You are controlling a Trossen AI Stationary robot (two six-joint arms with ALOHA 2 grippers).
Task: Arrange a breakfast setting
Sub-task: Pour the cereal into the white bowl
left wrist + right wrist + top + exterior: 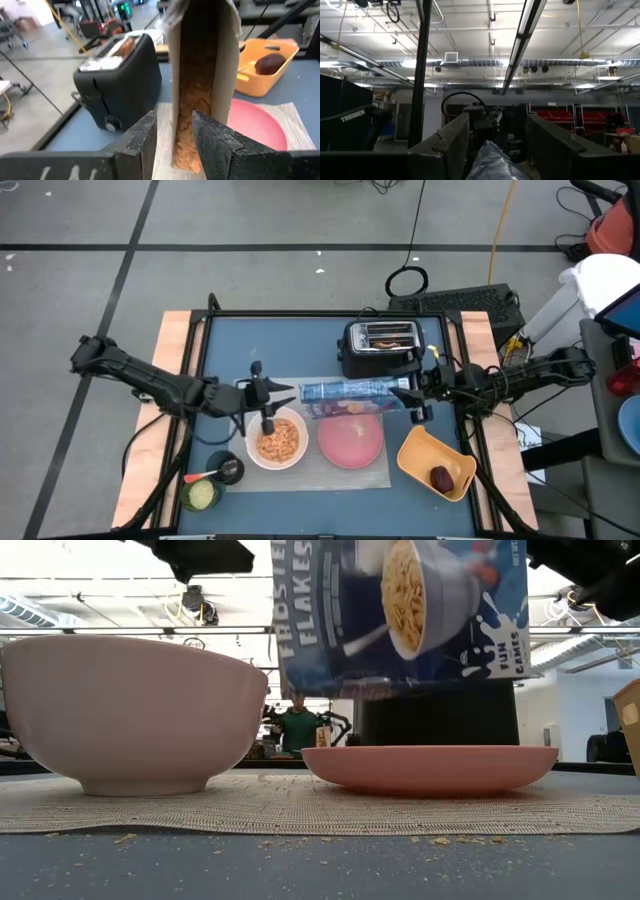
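Holding cereal box (345, 391) level above pink plate (351, 442): right tool (408, 396) grasping it; left tool (268, 391) beside its open end, bowl (277, 440) at 6 o'clock.

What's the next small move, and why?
Probably the left pincer moves in to grip the cereal box: the white bowl already holds flakes, and the box hangs level above the grey mat, open end toward the left pincer.

White bowl (277, 442), pink plate (351, 440), blue cereal box (345, 391)
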